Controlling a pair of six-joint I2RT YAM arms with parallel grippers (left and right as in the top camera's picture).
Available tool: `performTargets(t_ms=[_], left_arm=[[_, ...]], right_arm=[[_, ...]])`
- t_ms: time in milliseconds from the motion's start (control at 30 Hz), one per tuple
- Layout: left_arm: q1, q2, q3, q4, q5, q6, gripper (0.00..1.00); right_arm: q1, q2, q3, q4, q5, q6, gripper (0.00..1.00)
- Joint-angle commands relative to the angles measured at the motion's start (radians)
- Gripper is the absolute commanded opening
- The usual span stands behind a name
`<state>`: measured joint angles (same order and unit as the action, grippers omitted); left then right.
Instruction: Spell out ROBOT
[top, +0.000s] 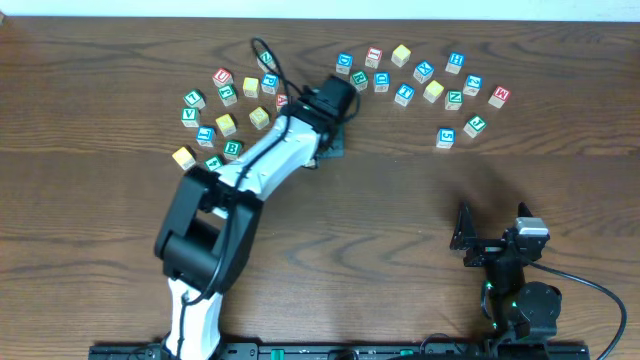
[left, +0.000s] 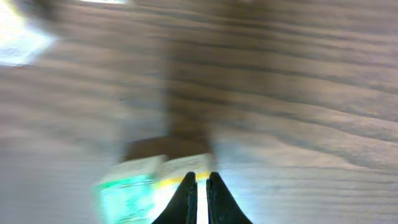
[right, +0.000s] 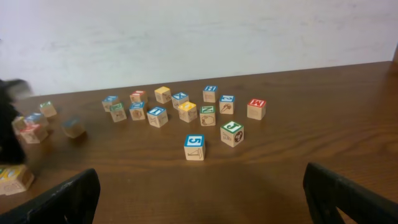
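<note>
Left fingers (left: 195, 190) pinched shut, tips low over the table (left: 298, 93). Two blurred cubes (left: 134, 190), one green and one yellow, sit just beyond them; contact cannot be told. Right fingers (right: 202, 194) spread wide, holding nothing, raised over bare wood. Lettered cubes lie in two loose clusters at the far side. Green B (top: 232, 149) and yellow tops (top: 226, 124) are in the left cluster, beside the left arm (top: 265, 160). The right cluster (top: 440, 85) is well apart.
</note>
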<state>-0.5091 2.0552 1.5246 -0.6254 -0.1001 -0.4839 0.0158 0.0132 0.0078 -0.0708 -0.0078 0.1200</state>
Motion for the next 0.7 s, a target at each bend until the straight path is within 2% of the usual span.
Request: performTargets(t_ms=[0,200,300,367,433,500,600,667], left_arm=[[0.06,-0.114,0.034,-0.054,-0.081,-0.056,0.08],[0.172,-0.203,0.034,-0.1,-0.084,-0.042,0.08],[0.212,-0.226,0.034,-0.1,-0.084,0.058,0.1],[0.225,-0.227,0.034,-0.106,-0.084,0.158,0.17],[0.238,-0.223,0.032,-0.129,-0.085,0.26,0.28],[0.251,-0.215,0.029,-0.147,-0.085,0.312,0.4],[0.277,-0.192,0.022,-0.155,-0.084,0.334,0.64],[0.296,-0.171,0.016,-0.154,-0.084,0.334,0.66]], right_arm=[[-0.01,-0.002,-0.002,-0.004,0.001,-0.013,0.99],[-0.01,-0.002,-0.002,-0.004,0.001,-0.013,0.99],[-0.01,-0.002,-0.002,-0.004,0.001,-0.013,0.99],[-0.01,-0.002,-0.002,-0.004,0.001,-0.013,0.99],[-0.01,-0.002,-0.002,-0.004,0.001,-0.013,0.99],[-0.01,-0.002,-0.002,-0.004,0.001,-0.013,0.99],[-0.01,-0.002,-0.002,-0.004,0.001,-0.013,0.99],[-0.01,-0.002,-0.002,-0.004,0.001,-0.013,0.99]])
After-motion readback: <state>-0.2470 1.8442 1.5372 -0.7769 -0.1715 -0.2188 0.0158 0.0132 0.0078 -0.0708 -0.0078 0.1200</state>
